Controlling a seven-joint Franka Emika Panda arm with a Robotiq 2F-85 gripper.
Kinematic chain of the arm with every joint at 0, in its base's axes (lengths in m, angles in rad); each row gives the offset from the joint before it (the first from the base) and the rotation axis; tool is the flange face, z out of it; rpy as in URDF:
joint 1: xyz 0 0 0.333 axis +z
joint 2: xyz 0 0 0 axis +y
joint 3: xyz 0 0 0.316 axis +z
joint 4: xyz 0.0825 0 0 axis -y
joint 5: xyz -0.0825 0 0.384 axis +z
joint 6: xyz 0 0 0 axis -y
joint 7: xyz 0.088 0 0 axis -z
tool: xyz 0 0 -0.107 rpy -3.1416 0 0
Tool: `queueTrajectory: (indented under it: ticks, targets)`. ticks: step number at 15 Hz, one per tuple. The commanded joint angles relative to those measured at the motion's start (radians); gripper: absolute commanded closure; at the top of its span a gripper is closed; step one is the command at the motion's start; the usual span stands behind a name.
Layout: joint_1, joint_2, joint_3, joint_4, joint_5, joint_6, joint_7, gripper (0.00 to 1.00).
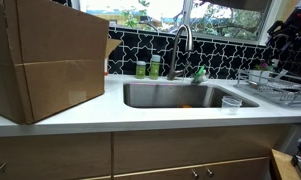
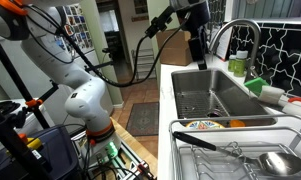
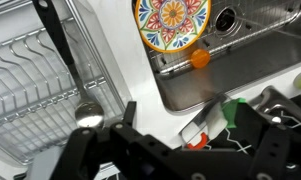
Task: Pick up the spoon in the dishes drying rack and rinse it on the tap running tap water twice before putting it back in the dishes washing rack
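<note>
The spoon (image 3: 87, 114) has a long black handle and a steel bowl. It lies in the wire dish rack (image 3: 25, 85), and it also shows in an exterior view (image 2: 278, 161). My gripper (image 3: 185, 118) is open and empty. It hangs high over the counter between the rack and the sink, apart from the spoon. It shows in both exterior views (image 2: 197, 38) (image 1: 280, 45). The tap (image 1: 183, 40) is a tall steel gooseneck behind the sink, and it also shows in an exterior view (image 2: 235, 35). I cannot tell whether water is running.
The steel sink (image 1: 180, 95) holds a colourful plate (image 3: 173, 22) and an orange ball (image 3: 200, 58). A clear plastic cup (image 1: 231, 103) stands on the counter beside the sink. Green bottles (image 1: 148, 68) stand next to the tap. A big cardboard box (image 1: 45, 55) fills one end of the counter.
</note>
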Motion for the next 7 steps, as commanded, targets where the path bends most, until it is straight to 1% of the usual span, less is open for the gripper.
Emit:
queueTrajectory:
  ticks: [1,2,3,4,7]
  targets:
    - [0.109,-0.032,-0.036,-0.004,0.041,-0.046,-0.118,0.0]
    - [0.136,-0.031,-0.039,-0.008,0.051,-0.034,-0.136,0.0]
    - [0.116,-0.022,-0.034,0.003,0.011,-0.019,-0.07,0.0]
    - [0.132,-0.023,-0.035,0.004,0.01,-0.019,-0.07,0.0]
    - [0.135,-0.022,-0.04,0.006,0.007,-0.019,-0.067,0.0]
